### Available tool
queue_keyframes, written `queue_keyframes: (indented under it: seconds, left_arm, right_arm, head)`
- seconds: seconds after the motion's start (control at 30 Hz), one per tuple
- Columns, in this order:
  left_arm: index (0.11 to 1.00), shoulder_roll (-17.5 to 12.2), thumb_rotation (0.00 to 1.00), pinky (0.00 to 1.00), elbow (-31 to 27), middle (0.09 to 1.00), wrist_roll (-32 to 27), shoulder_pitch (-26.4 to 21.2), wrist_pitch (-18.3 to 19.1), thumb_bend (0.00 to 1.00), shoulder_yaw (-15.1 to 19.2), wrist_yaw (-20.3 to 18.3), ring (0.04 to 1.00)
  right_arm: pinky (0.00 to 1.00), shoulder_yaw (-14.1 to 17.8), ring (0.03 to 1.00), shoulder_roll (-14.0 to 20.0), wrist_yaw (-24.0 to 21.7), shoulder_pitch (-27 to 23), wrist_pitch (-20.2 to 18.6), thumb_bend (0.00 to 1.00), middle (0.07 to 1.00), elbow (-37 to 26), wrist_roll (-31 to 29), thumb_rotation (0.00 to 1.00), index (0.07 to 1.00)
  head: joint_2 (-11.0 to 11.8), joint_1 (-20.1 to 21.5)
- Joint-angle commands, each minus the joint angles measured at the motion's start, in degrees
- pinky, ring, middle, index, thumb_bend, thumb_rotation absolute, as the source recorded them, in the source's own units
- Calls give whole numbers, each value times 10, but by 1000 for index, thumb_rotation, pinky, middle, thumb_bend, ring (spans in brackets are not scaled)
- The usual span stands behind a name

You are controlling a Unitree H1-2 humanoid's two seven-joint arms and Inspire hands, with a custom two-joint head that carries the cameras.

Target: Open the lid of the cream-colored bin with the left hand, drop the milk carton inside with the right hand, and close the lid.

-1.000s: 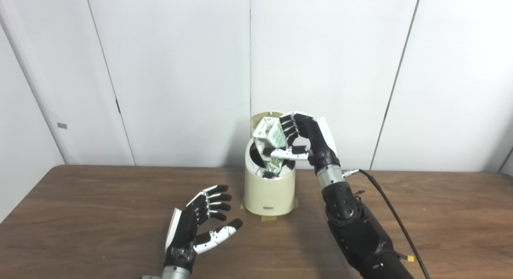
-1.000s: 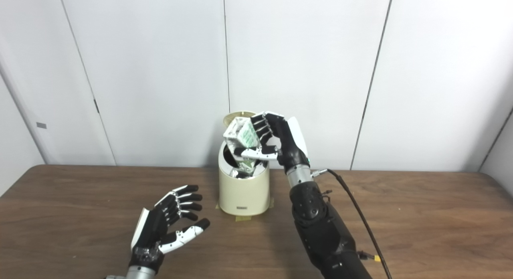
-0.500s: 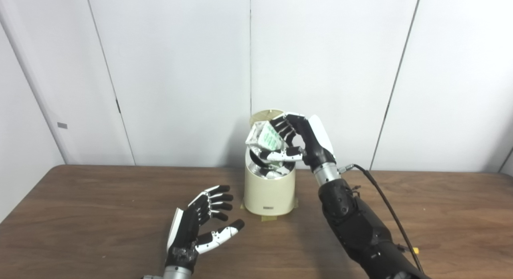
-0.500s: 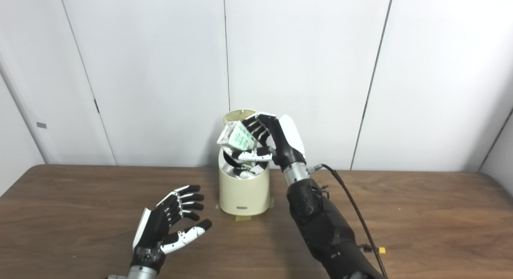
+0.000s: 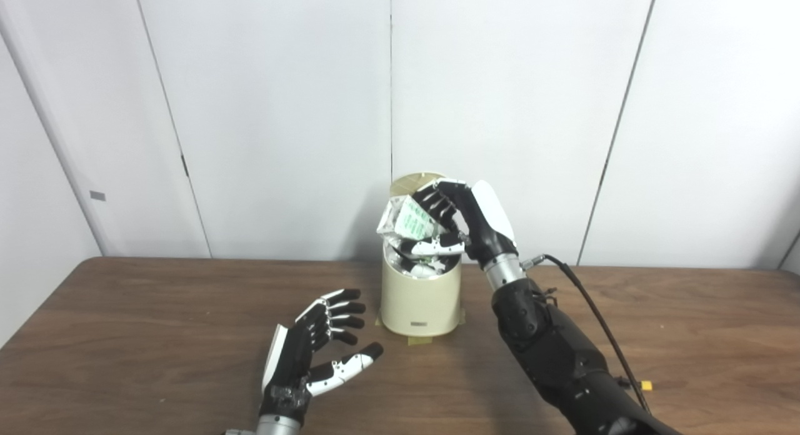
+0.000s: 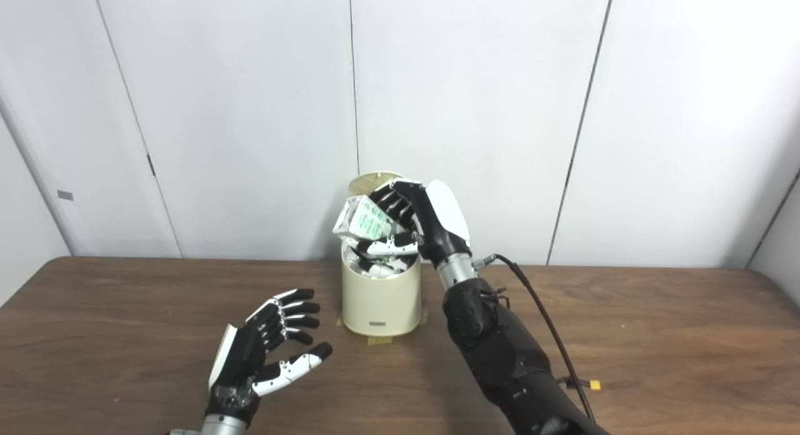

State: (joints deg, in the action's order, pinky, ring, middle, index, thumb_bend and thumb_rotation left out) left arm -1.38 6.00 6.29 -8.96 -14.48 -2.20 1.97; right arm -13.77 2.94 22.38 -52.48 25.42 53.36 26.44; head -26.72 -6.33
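— Where, the white milk carton with green print (image 5: 406, 220)?
— Tilted over the mouth of the cream-coloured round bin (image 5: 420, 300), top corner leaning left past the rim, lower end dipping into the opening. Clasped by the right robot hand (image 5: 455, 225), fingers (image 5: 437, 200) over the top face, thumb under the near side.
— And the round cream lid (image 5: 414, 182)?
— Flipped up at the far side of the bin, standing behind the carton and the knuckles, partly hidden by both.
— Inside the bin?
— Shiny lining, white shapes showing; too cluttered to tell apart.
— Anything crowding the bin?
— Bits of yellowish tape (image 5: 416, 341) at its foot on the brown wood-grain worktop (image 5: 137, 322). Black cable (image 5: 600, 325) trailing from the right wrist down along the black forearm, on the right of the bin. White wall panels (image 5: 281, 110) just behind.
— Left robot hand (image 5: 312, 354)?
— Empty, fingers spread, palm turned right, hovering low over the worktop, near and left of the bin, well clear of it.
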Motion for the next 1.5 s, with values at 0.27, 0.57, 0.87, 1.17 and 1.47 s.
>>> queue_keyframes:
  seconds: [0.27,0.57,0.87,1.17,1.47]
  left_arm:
    - [743,1,95,557,3,698,6,13,-9,726,-4,1,646]
    - [741,-3,96,555,8,700,2,12,-12,720,-2,-3,650]
    - [740,-7,88,552,7,699,3,13,-14,718,-3,-5,647]
    - [743,-9,111,552,7,699,0,13,-18,719,-3,-6,644]
    - [747,-10,116,552,11,702,-3,11,-17,725,-2,-5,648]
  right_arm:
    - [400,-7,506,22,-74,-18,-40,528,490,-51,0,2,497]
    - [514,-11,663,32,-104,7,-68,892,715,-105,8,146,700]
    - [515,-13,657,38,-116,18,-86,893,718,-122,20,150,687]
    - [492,-6,630,36,-120,32,-79,885,692,-139,12,134,676]
    - [334,65,455,22,-117,98,-55,834,579,-271,-80,41,602]
  head:
    - [-1,3]
    - [-2,8]
    - [-3,10]
    - [-4,10]
    - [-1,13]
